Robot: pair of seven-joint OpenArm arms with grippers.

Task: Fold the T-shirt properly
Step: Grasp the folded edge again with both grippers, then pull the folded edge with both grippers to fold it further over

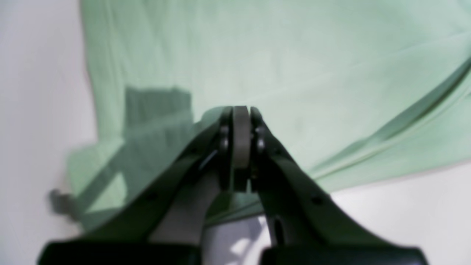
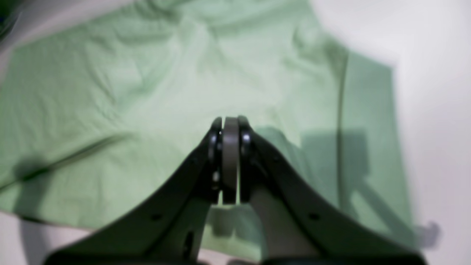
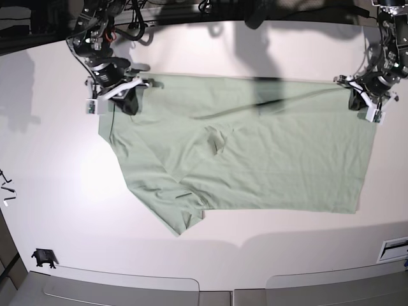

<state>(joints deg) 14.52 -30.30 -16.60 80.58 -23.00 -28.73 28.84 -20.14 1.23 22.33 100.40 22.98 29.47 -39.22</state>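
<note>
The pale mint-green T-shirt lies spread across the white table, with one sleeve sticking out at its front left. My right gripper sits at the shirt's far left corner and my left gripper at its far right corner. A taut crease runs along the far edge between them. In the left wrist view the left gripper is shut, with the T-shirt running in under its tips. The right wrist view shows the right gripper shut the same way on the T-shirt.
A small black object lies at the table's front left corner. Small metal bits sit at the left edge. Cables and dark equipment line the back. A white slotted plate is at the front right.
</note>
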